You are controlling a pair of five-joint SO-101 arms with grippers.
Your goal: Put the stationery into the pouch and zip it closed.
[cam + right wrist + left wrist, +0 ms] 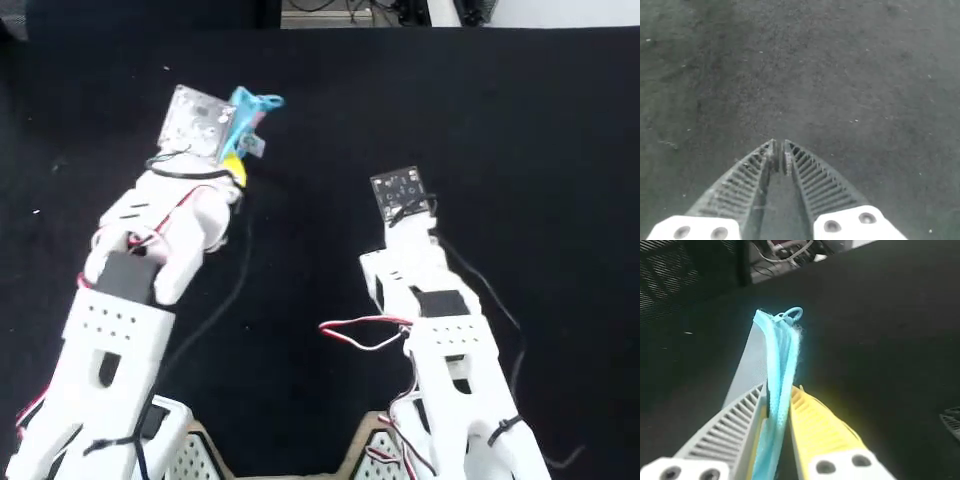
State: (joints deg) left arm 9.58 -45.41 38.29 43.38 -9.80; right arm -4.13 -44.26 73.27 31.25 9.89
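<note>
Blue fabric runs edge-on through the left gripper [779, 387], which is clamped tight on the pouch [781, 347]. One grey jaw and one yellow jaw press its flat sides together. The pouch sticks out past the fingertips, with the ring of the zip pull [793, 314] at its far end, well beyond the grip. I cannot tell whether the zip is open or closed.

The right gripper [778, 150] has its jaws drawn together on nothing. It hangs over bare black worktop [865, 75], well apart from the left gripper and the pouch.

As I read it, the step in hand is getting the pouch presented so it can be filled. The present pinch squeezes both walls flat, so no mouth can form between them. A better hold would take one wall or a corner only, near the zip line, leaving the opposite lip free. The right gripper would then need to part its jaws before meeting the small ring. It should approach along the zip rather than across it, because thin fabric will twist away from a sideways push.
</note>
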